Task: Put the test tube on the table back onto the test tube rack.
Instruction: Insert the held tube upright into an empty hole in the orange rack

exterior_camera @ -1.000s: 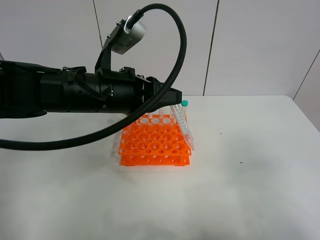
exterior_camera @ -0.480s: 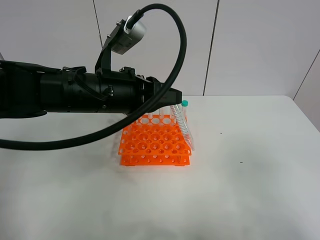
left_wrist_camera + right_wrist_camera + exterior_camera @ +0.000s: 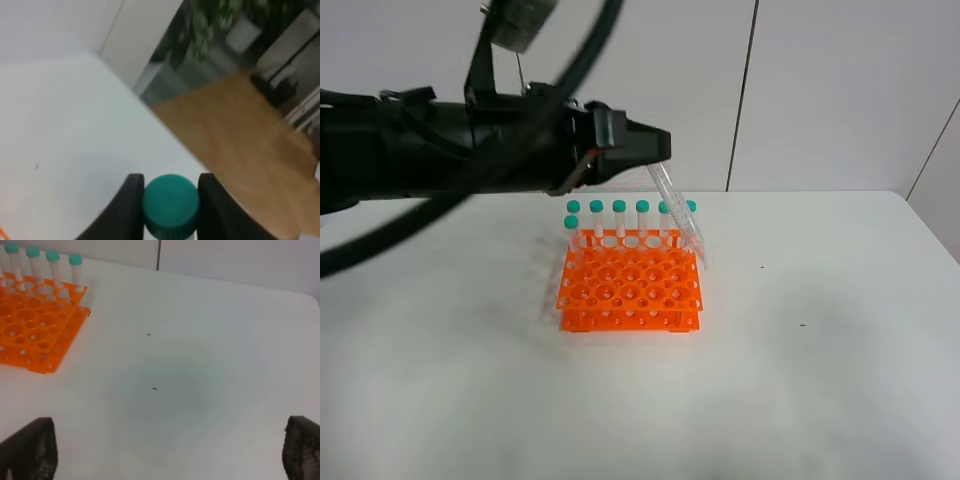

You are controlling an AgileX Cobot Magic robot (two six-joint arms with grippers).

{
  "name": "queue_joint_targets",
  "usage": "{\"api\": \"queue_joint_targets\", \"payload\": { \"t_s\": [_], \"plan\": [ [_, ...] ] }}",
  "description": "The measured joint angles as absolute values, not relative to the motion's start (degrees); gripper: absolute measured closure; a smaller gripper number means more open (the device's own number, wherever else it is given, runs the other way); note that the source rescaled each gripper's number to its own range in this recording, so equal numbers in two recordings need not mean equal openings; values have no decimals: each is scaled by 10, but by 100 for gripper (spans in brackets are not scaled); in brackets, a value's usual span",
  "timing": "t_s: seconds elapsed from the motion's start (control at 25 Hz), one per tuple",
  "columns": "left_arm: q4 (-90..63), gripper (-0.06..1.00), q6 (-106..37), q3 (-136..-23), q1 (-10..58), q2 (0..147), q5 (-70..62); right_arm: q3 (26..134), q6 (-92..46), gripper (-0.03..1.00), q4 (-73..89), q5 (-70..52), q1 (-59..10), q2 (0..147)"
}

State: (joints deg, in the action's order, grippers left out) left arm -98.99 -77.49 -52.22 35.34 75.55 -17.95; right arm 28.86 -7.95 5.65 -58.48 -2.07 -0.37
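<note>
My left gripper (image 3: 657, 152) is shut on the teal cap (image 3: 170, 205) of the test tube (image 3: 678, 215), with a black finger (image 3: 127, 207) on each side of the cap. The clear tube hangs tilted, and its tip is low over the far right corner of the orange test tube rack (image 3: 630, 290). Several other teal-capped tubes (image 3: 619, 215) stand in the rack's back row. The rack (image 3: 30, 325) also shows in the right wrist view. My right gripper (image 3: 165, 455) is open and empty above the white table (image 3: 200, 390), well to the right of the rack. It is out of the high view.
The left arm's thick black body and cable (image 3: 440, 150) reach in from the left above the table (image 3: 820, 360). Two small dark specks (image 3: 763, 267) mark the tabletop right of the rack. White wall panels stand behind the table.
My left arm has risen, lifting the held tube higher over the rack's right side. The back row of standing tubes, covered by the arm before, now shows.
</note>
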Motion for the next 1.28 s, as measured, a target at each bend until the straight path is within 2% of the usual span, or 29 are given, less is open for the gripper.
{"api": "queue_joint_targets", "payload": {
  "t_s": [0.16, 0.4, 0.52, 0.64, 0.72, 0.84, 1.0, 1.12, 1.28],
  "plan": [
    [-979, 94, -774, -523, 353, 708, -167, 289, -80, -3, 56, -585, -21, -4],
    [-887, 94, -774, -523, 348, 688, -111, 289, -80, -3, 56, -585, -21, -4],
    [-811, 94, -774, -523, 327, 688, -86, 289, -80, -3, 56, -585, -21, -4],
    [-663, 94, -735, -523, 322, 688, -70, 289, -79, -3, 56, -585, -21, -4],
    [-520, 94, -661, -523, 323, 688, -57, 289, -79, -3, 56, -585, -21, -4],
    [-293, 94, -455, -521, 331, 689, -16, 288, -79, -3, 56, -585, -21, -4],
    [-84, 94, -202, -507, 334, 692, 65, 288, -79, -3, 56, -585, -21, -4],
    [-5, 94, -99, -498, 333, 717, 117, 288, -79, -3, 56, -585, -21, -4],
    [20, 94, -66, -496, 333, 788, 156, 288, -79, -3, 56, -585, -21, -4]
  ]
}}
